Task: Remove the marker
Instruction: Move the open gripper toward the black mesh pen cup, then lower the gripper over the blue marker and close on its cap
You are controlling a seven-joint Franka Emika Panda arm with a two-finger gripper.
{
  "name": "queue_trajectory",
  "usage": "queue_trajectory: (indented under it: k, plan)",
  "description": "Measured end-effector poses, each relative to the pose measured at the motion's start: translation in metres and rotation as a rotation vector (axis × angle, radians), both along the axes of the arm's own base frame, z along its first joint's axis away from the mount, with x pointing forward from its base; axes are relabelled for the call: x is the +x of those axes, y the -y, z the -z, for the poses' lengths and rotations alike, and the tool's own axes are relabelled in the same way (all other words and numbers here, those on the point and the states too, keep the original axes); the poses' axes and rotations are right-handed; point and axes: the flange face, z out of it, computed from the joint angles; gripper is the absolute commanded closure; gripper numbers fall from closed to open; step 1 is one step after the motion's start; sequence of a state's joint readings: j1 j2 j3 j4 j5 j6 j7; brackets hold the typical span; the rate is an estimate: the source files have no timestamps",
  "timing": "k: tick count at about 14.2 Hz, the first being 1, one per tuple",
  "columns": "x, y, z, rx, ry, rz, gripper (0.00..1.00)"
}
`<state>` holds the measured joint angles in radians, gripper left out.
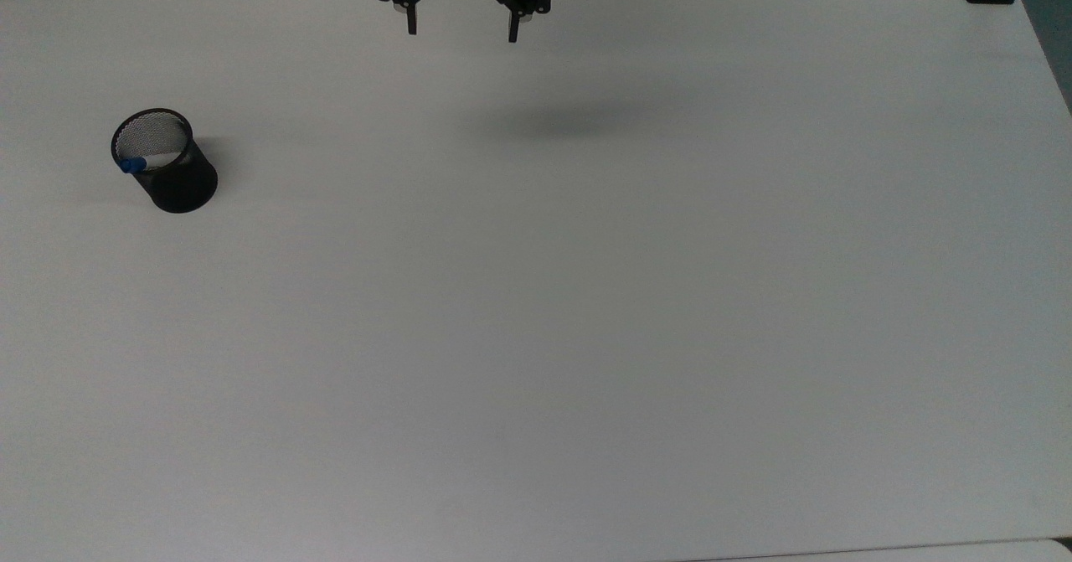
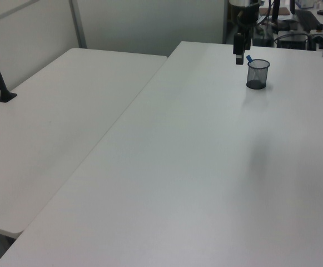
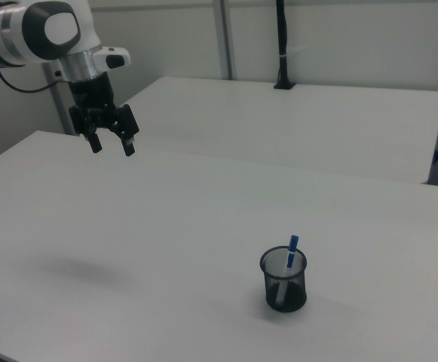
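White tabletop (image 1: 586,311) spreads across the scene, bare apart from a black mesh cup (image 1: 167,164) that stands upright toward the top view's left side. Inside the cup sits the marker (image 1: 132,164), a slim white pen with a blue cap; in the right view it leans against the cup's far rim with its capped end (image 3: 293,243) poking up above the rim, and the white body (image 3: 285,277) shows through the mesh below. In the left view the cup (image 2: 258,74) stands far off on the table, with the blue tip (image 2: 249,58) showing just over its rim on the left view's left. The gripper (image 1: 462,30) hangs in the air at the far edge of the table in the top view, well apart from the cup and to the top view's right of it. Its two black fingers (image 1: 411,22) point down and stand spread wide apart, with nothing between them. In the right view the gripper (image 3: 110,145) hangs from the white and black arm (image 3: 41,34) at the right view's upper left, high over the table, and a soft shadow (image 3: 75,268) lies on the surface beneath it. A second white table (image 3: 294,128) stands beyond the first one in the right view, with a black post (image 3: 283,45) rising from its far edge.
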<state>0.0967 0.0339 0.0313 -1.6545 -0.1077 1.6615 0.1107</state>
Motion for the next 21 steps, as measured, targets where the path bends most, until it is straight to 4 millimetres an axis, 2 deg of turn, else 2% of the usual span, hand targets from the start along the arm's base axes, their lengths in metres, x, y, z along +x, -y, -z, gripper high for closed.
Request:
queue_trajectory:
  k: [5, 17, 21]
  plan:
    - [0.002, 0.015, 0.001, 0.0, -0.002, 0.029, 0.0]
    - [0.002, 0.023, 0.001, 0.0, -0.002, 0.043, 0.0]
    - [0.005, 0.043, 0.006, 0.0, -0.014, 0.039, 0.0]
